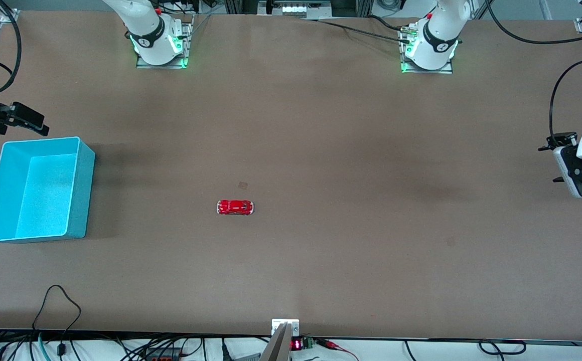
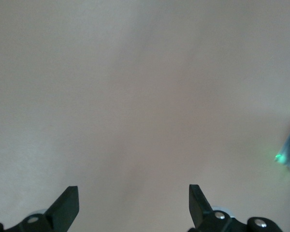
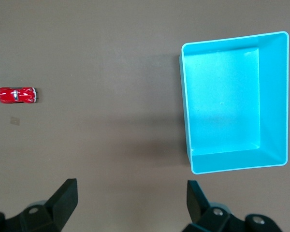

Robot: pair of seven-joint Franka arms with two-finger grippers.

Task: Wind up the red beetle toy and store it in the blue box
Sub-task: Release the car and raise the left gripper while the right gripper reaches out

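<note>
Grippers left (image 2: 130,208) and right (image 3: 130,205) hang released at the table's (image 1: 321,150) ends, the left arm moving, the right waiting.

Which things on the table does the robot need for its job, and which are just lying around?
Needed:
- red beetle toy, mid-table
- blue box, empty, at the right arm's end
- left gripper and right gripper, both open, the left moving, the right waiting

Just lying around:
- small faint mark on the table beside the toy
</note>
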